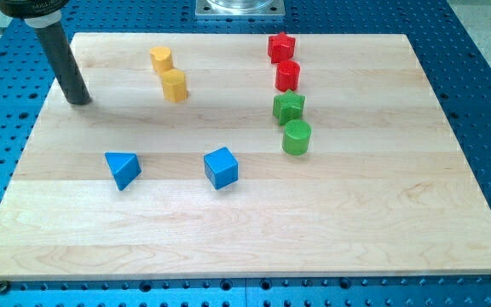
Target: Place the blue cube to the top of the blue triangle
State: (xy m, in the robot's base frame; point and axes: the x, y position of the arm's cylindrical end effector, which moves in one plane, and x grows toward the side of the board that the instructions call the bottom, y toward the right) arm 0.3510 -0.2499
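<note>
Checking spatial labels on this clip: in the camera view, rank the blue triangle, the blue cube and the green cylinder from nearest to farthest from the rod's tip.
My tip rests at the board's upper left.
1. Blue triangle, below the tip, at the view's left.
2. Blue cube, near the centre, right of the triangle.
3. Green cylinder, right of centre, lowest in the red-green column.

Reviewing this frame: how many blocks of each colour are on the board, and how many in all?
Blue: 2, the blue triangle and the blue cube
Yellow: 2
Red: 2
Green: 2
Total: 8
</note>
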